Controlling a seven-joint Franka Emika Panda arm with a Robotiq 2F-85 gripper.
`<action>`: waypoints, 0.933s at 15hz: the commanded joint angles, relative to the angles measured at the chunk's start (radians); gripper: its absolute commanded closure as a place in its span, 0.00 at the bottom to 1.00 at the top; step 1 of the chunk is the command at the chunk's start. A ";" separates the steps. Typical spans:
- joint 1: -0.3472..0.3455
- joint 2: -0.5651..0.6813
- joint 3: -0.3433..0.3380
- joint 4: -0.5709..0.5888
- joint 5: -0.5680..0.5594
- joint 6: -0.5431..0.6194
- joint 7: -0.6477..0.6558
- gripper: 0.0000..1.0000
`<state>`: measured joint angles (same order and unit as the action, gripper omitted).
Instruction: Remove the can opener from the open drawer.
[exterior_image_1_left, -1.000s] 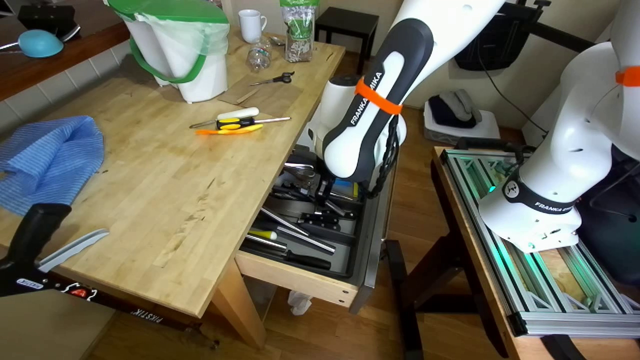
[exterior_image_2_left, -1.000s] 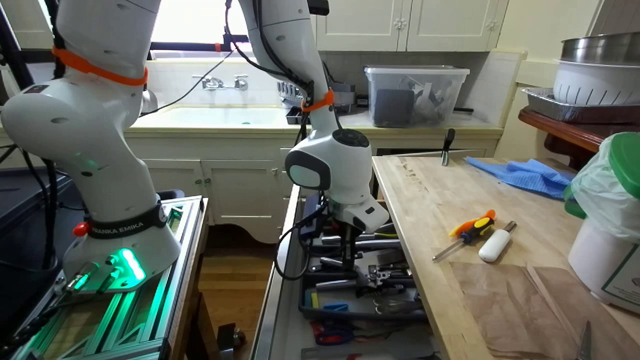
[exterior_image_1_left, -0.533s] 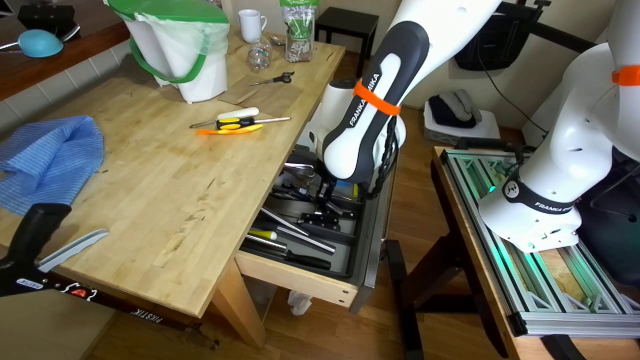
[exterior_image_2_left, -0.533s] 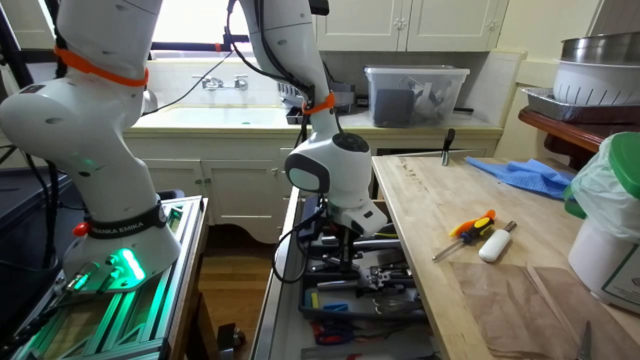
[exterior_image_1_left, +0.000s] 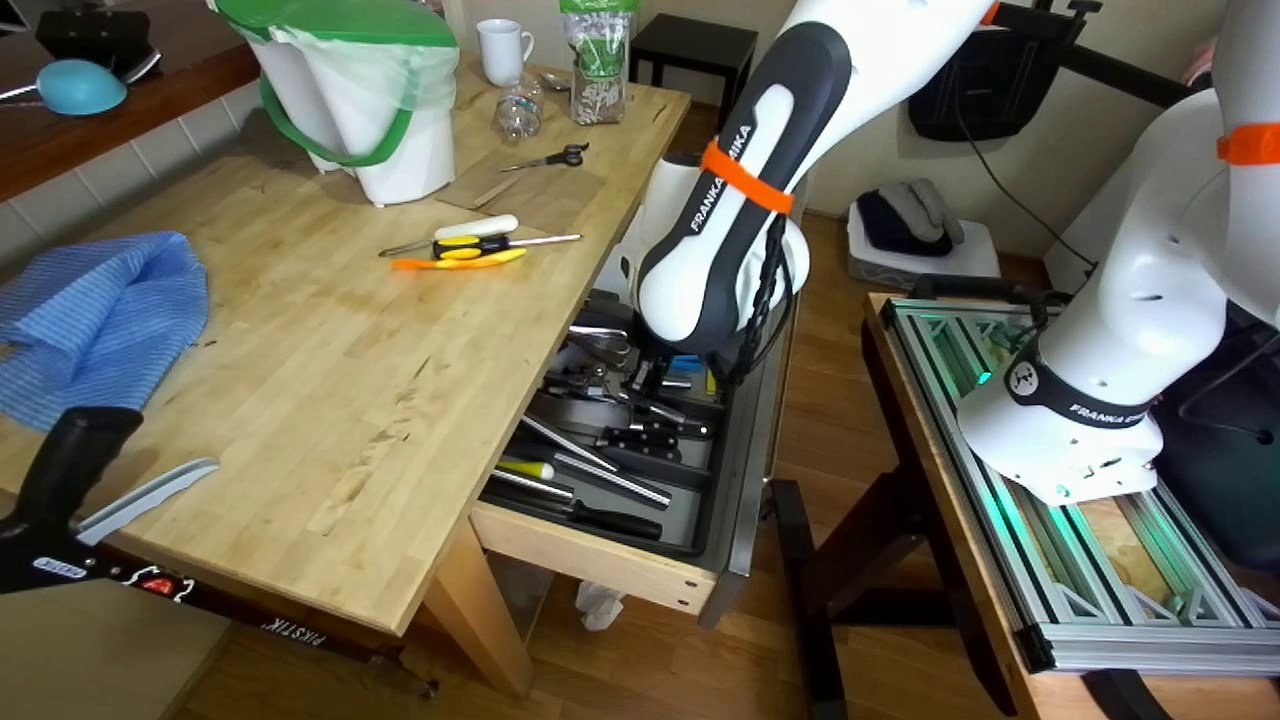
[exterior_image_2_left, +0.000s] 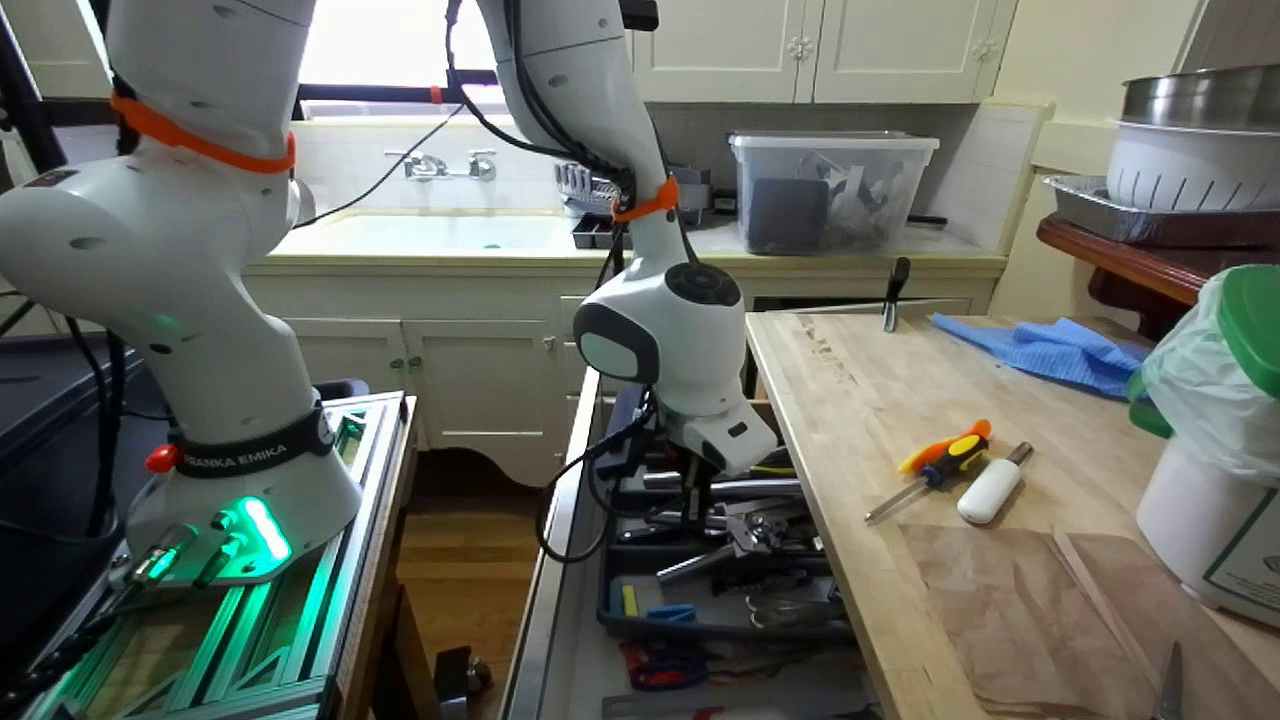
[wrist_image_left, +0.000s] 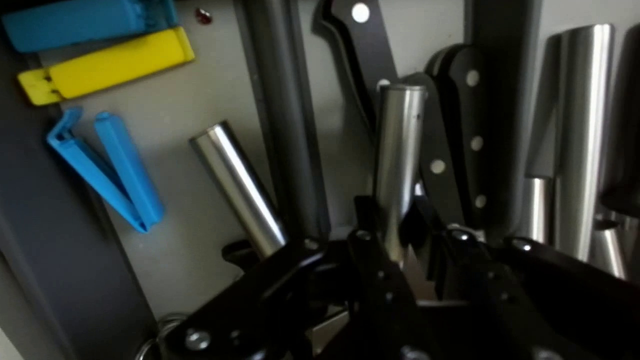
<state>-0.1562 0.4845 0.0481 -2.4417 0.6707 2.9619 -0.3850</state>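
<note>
The can opener looks to be the tool with a silvery metal head and two spread silver tube handles. One handle lies left of a dark divider in the wrist view; the other lies right of it, between my fingers. My gripper points down into the drawer, its fingertips close on both sides of that handle. It also shows in an exterior view. In the wrist view the fingers hide much of the head. The open drawer has a black divider tray with utensils.
Black riveted knife handles lie close right of the gripped handle. Yellow and blue clips lie left. The wooden tabletop overhangs one side of the drawer. A screwdriver, white bin and blue cloth stand on it.
The can opener has turned: its visible handle lies more slanted and its head has shifted towards the far end of the drawer. The arm has shifted slightly and the gripper sits at about the same height.
</note>
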 joint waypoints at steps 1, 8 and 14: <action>-0.169 -0.160 0.177 -0.046 0.190 -0.018 -0.105 0.94; -0.380 -0.375 0.344 -0.086 0.681 -0.324 -0.453 0.94; -0.262 -0.438 0.094 -0.152 0.679 -0.791 -0.550 0.94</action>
<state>-0.5345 0.1114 0.3117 -2.5466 1.3403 2.3671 -0.8906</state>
